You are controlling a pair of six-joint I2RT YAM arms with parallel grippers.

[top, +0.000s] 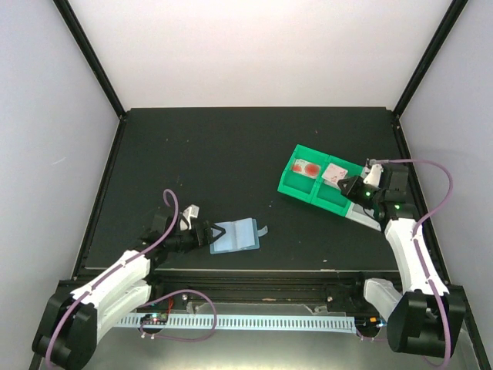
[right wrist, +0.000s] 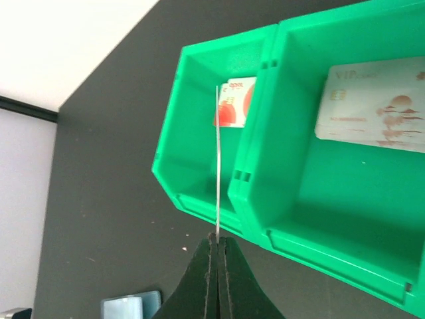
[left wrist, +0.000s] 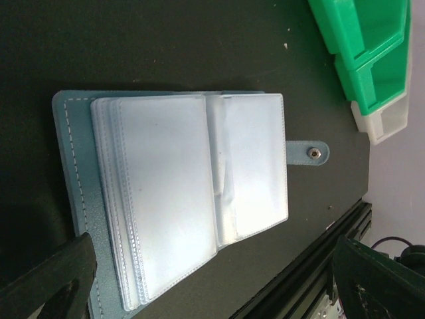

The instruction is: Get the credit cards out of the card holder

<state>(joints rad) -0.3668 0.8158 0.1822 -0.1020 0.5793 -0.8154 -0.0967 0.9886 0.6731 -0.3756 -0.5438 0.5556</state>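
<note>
The light blue card holder (top: 235, 235) lies open on the black table, its clear pockets (left wrist: 186, 193) showing no card. My left gripper (top: 212, 235) is open just left of it; in the wrist view its fingers (left wrist: 46, 286) straddle the holder's near edge. My right gripper (right wrist: 217, 242) is shut on a thin card (right wrist: 217, 166) seen edge-on, its colour hidden, held above the green bins (right wrist: 199, 199). A red-marked card (right wrist: 234, 103) lies in the left bin and a whitish-pink card (right wrist: 375, 100) in the right one. The right gripper (top: 350, 187) sits at the bins' near right.
The green bins (top: 296, 187) stand right of centre, with a clear bin (top: 362, 218) joined at their near end; both show in the left wrist view (left wrist: 388, 123). A small white piece (top: 189, 212) is part of the left arm. The table's front rail (top: 254, 281) runs just in front of the holder.
</note>
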